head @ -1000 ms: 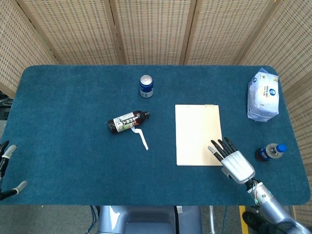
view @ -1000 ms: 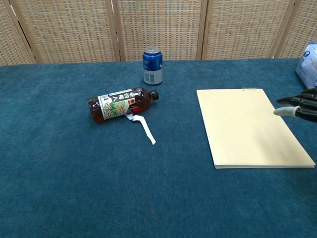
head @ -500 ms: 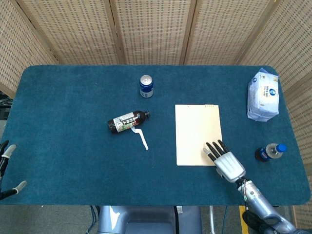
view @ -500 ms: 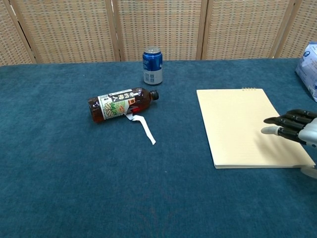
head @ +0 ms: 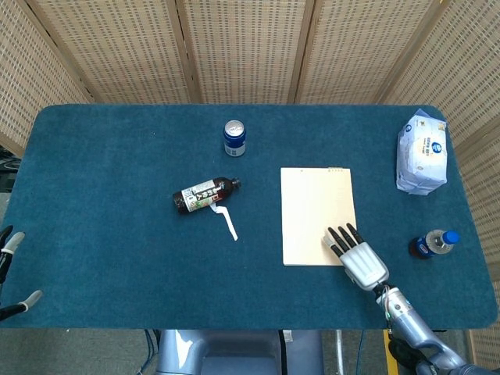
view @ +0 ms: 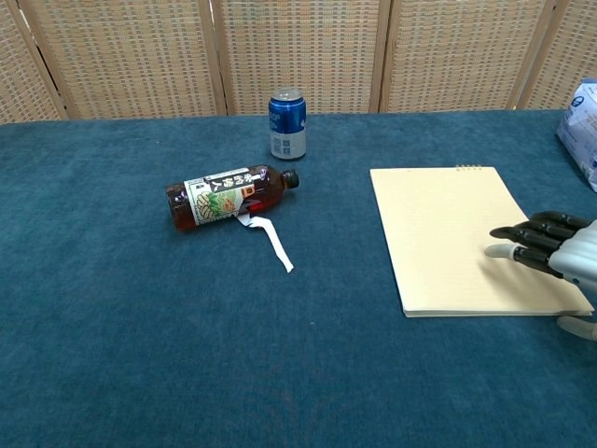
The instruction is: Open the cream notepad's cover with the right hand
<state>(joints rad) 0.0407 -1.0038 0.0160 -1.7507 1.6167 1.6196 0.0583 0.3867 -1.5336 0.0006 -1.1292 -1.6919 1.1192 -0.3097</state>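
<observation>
The right hand (head: 361, 260) reaches flat over the near right corner of the cream notepad (head: 316, 213), fingers (view: 527, 241) stretched out and slightly apart, holding nothing. The notepad lies closed on the blue table (head: 109, 164), right of centre, its binding along the far edge. Its cover looks thin, light and bendy, so a fingertip under the near free edge seems the best hold.

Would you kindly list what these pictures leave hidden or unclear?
- Right hand: contact with the notepad unclear; chest view crops the palm.
- Left hand: fingertips only, head view edge.
- Tissue pack: cropped in chest view.
- Bottle label: too small.
</observation>
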